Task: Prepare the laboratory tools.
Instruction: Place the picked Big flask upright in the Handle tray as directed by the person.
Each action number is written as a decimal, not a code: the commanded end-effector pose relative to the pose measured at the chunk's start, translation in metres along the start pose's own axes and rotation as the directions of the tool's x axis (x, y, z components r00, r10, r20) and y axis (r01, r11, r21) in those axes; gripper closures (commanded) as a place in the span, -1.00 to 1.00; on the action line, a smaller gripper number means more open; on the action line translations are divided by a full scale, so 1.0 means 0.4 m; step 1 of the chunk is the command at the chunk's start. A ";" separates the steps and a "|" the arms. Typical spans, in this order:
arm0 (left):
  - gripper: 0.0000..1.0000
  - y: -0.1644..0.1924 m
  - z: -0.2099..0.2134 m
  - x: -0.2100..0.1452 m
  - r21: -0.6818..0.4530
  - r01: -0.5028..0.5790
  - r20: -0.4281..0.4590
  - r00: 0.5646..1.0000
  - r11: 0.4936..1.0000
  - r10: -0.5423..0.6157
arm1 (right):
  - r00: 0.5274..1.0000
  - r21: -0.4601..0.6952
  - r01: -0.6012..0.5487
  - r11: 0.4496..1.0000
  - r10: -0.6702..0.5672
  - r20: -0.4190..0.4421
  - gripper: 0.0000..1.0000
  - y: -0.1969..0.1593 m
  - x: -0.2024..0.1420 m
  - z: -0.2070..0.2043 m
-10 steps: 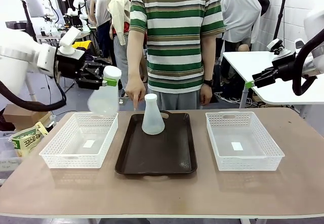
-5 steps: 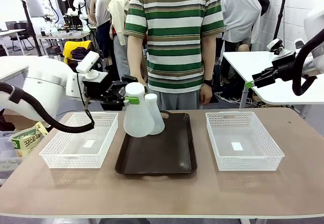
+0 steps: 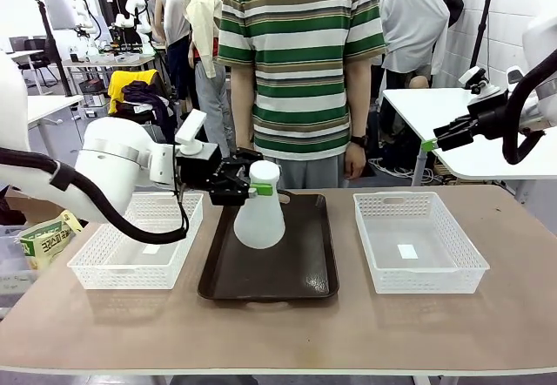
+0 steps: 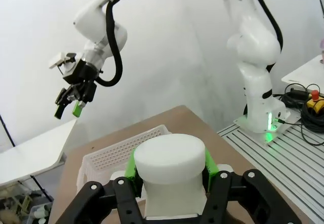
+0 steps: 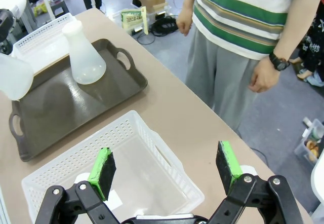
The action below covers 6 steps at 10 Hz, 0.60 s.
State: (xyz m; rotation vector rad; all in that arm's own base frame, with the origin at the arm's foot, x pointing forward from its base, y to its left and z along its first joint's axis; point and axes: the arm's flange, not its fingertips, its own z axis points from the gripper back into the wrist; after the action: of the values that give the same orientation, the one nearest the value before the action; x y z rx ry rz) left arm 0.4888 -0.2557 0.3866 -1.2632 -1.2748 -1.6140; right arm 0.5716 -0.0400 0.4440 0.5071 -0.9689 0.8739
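My left gripper [image 3: 253,188] is shut on the neck of a frosted-white conical flask [image 3: 259,219], holding it upright over the dark brown tray [image 3: 296,276]. In the left wrist view the green pads [image 4: 132,164] clamp the flask's neck [image 4: 169,176] from both sides. In the right wrist view a second flask [image 5: 83,57] stands on the tray [image 5: 61,107], with the held flask's base [image 5: 12,77] at the left edge. My right gripper [image 3: 441,136] hangs open high at the right; in its own view, the right gripper [image 5: 164,171] is above the right basket [image 5: 152,148].
White mesh baskets sit on both sides of the tray: left one [image 3: 104,259], right one [image 3: 452,267]. A person in a striped shirt [image 3: 300,63] stands at the far edge with arms hanging down. A green packet [image 3: 43,237] lies off the table's left side.
My left gripper carried the flask rightward and down, from above the left basket to over the tray, in front of the standing flask. The person's pointing hand pulled back.
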 end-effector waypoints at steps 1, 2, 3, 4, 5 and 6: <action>1.00 0.025 -0.025 -0.010 0.036 -0.012 0.012 1.000 0.999 0.011 | 1.000 0.003 0.001 1.000 -0.001 -0.012 -1.00 0.003 -0.003 0.003; 1.00 0.028 -0.026 -0.022 0.038 -0.019 0.032 0.999 0.999 0.018 | 1.000 0.003 0.001 1.000 -0.001 -0.012 -1.00 0.003 -0.003 0.003; 1.00 0.035 -0.025 -0.038 0.006 -0.053 0.091 0.994 0.999 0.052 | 1.000 0.003 0.001 1.000 -0.001 -0.012 -1.00 0.003 -0.003 0.003; 1.00 0.035 -0.023 -0.052 0.022 -0.084 0.100 0.992 0.996 0.081 | 1.000 0.003 0.001 1.000 -0.001 -0.012 -1.00 0.003 -0.003 0.003; 1.00 0.035 -0.021 -0.074 0.051 -0.089 0.060 0.995 0.995 0.086 | 1.000 0.003 0.001 1.000 -0.001 -0.012 -1.00 0.003 -0.003 0.003; 1.00 0.035 -0.021 -0.097 0.071 -0.104 0.069 0.993 0.992 0.100 | 1.000 0.003 0.001 1.000 -0.001 -0.012 -1.00 0.003 -0.003 0.003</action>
State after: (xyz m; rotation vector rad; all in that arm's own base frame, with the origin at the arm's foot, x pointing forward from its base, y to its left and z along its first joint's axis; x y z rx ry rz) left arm 0.5023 -0.2656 0.3519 -1.3276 -1.2663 -1.5126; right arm 0.5716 -0.0400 0.4440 0.5070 -0.9690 0.8739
